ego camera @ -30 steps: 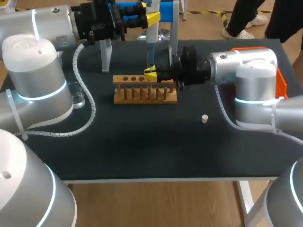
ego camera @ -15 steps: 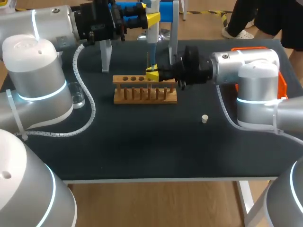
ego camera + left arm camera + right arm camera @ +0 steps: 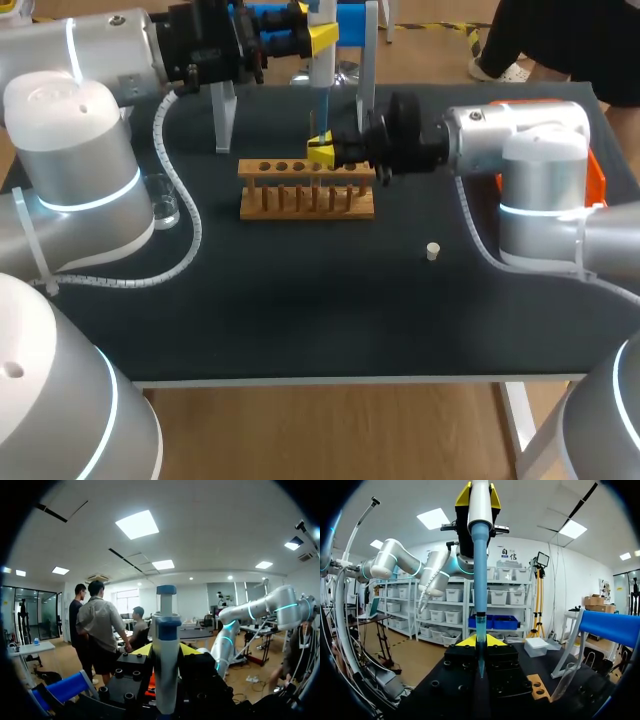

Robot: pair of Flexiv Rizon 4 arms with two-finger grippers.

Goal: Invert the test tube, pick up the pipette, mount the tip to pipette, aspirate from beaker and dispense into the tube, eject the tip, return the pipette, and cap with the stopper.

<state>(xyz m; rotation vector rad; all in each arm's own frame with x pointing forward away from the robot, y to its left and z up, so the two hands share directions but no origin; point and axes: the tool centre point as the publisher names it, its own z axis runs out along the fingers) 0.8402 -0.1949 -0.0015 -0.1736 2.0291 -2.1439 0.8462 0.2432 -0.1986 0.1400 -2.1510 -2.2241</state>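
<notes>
The pipette (image 3: 321,75) is being held upright in the clamped fingers of the left gripper (image 3: 322,40), above the wooden rack (image 3: 307,200) on the counter (image 3: 300,310). Its blue tip (image 3: 480,570) is being fitted onto the pipette's end, seemingly gripped between the narrow fingers of the right gripper (image 3: 321,152). The stopper (image 3: 433,251) is lying well apart.

pipette (image 3: 321,72) – white and blue | rack (image 3: 306,203) – brown | stopper (image 3: 433,251) cream | table (image 3: 300,310) black
</notes>
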